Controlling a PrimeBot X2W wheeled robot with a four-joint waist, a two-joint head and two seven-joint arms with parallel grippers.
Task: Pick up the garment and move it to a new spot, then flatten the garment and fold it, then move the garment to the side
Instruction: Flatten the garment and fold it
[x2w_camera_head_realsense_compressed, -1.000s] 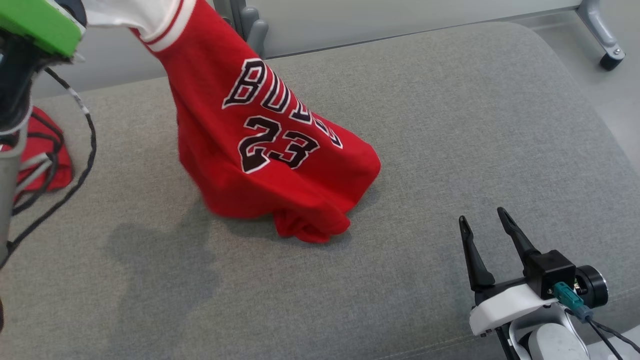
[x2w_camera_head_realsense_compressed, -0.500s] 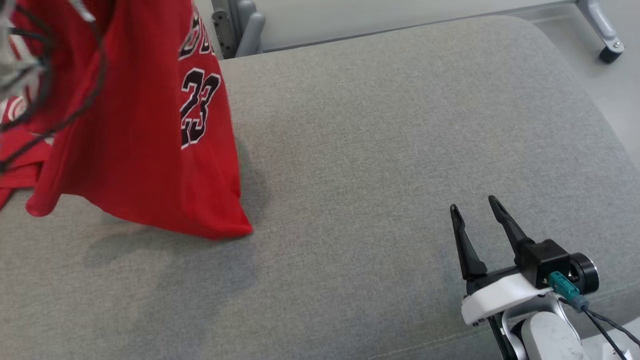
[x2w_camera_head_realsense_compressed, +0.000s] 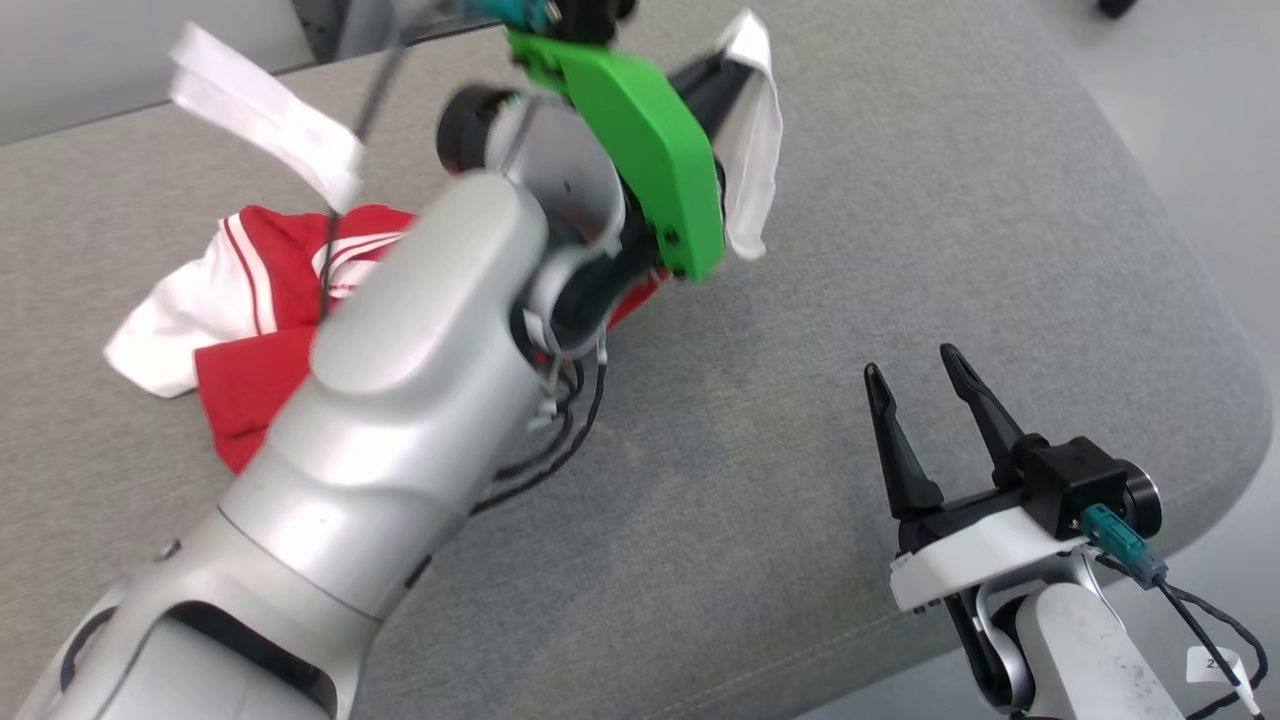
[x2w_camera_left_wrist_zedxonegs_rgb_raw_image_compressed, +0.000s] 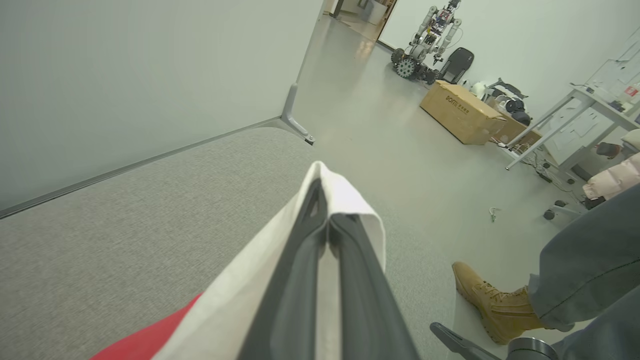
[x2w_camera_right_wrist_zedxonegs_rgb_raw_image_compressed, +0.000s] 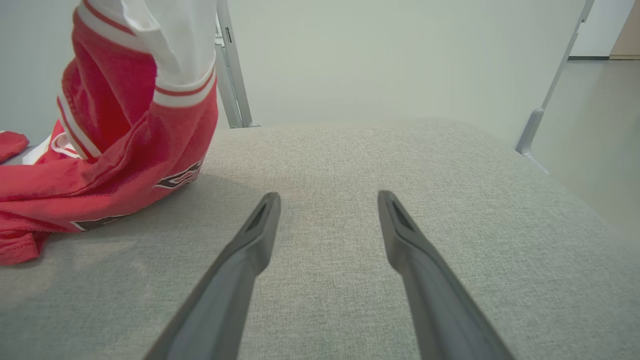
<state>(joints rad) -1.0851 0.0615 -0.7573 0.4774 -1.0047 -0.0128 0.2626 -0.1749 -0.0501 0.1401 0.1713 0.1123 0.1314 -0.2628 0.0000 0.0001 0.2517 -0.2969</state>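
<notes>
Tightly, left gripper (x2w_camera_left_wrist_zedxonegs_rgb_raw_image_compressed: 326, 216) clamps garment (x2w_camera_left_wrist_zedxonegs_rgb_raw_image_compressed: 351, 199) edge.

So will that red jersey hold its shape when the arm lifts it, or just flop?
Probably floppy: the jersey hangs limp from the left gripper and crumples in folds on the cushion. It seems light, since a pinch on one white edge lifts it. Pushed, it would likely bunch rather than slide flat.

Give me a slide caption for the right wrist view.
Right gripper open over the grey cushion, with the red jersey partly raised at the view's left.
</notes>
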